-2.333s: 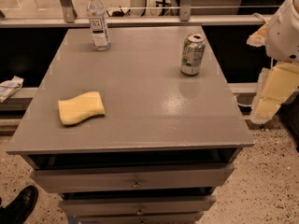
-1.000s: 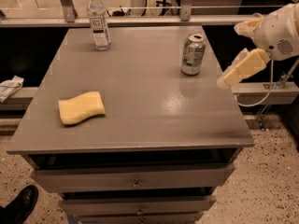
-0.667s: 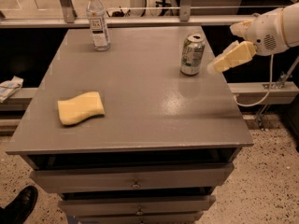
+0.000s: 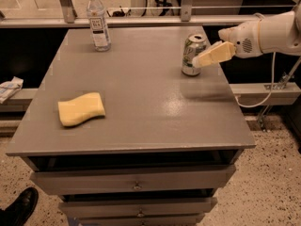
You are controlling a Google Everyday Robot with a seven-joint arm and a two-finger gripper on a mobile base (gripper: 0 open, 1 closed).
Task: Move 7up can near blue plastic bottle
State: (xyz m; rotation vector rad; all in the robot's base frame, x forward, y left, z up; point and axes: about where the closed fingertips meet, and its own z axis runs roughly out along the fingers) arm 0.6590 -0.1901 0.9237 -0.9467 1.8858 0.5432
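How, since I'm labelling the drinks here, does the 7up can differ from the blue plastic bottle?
The blue plastic bottle is taller than the 7up can. The bottle is clear with a white cap; the can is silver metal with green print. The bottle stands at the back left of the table, the can at the back right, with the pincer at the can's right side. Both stand upright.

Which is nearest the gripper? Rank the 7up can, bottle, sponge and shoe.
1. 7up can, beside the gripper at the table's right edge.
2. blue plastic bottle, far-left corner, and yellow sponge, front left: too close to call.
3. black shoe, down at bottom left.
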